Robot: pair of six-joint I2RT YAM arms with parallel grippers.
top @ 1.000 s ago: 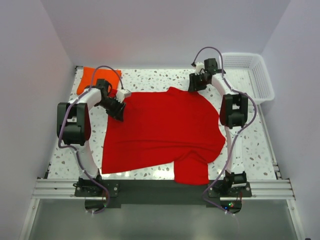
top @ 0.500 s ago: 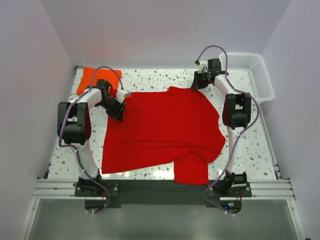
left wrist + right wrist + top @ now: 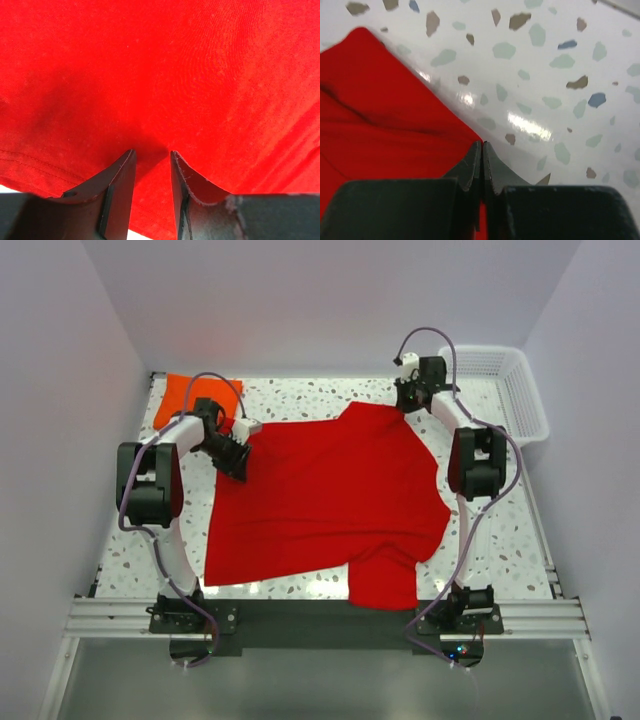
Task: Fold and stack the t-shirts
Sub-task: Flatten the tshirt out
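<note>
Red t-shirt (image 3: 320, 500) lies spread open on the counter (image 3: 500, 520), covering most of the middle. It is not folded. One sleeve hangs toward the near edge, and the far right part of the shirt comes up to a point toward the far side. Wrinkles run across the body.

Orange t-shirt (image 3: 185, 395) sits in the far left corner as a small flat pad, apart from the red one.

Left hand (image 3: 238, 462) is on the far left edge of the red t-shirt. In my left wrist view the hand (image 3: 152, 152) has its fingers (image 3: 120, 175) a narrow gap apart, tips down against the red cloth, with shadow pooling at the tips. I cannot tell whether a fold is pinched between them.

Right hand (image 3: 410, 400) is at the far right point of the red t-shirt. In my right wrist view the hand (image 3: 482, 145) has its fingers (image 3: 470, 165) pressed together right on the shirt's edge, and a sliver of red shows between them lower down. I read that as clamped on the red t-shirt. Bare speckled counter is just beyond the tips.

White lattice basket (image 3: 510, 390) is in the far right corner, beside the right arm and clear of both shirts.
</note>
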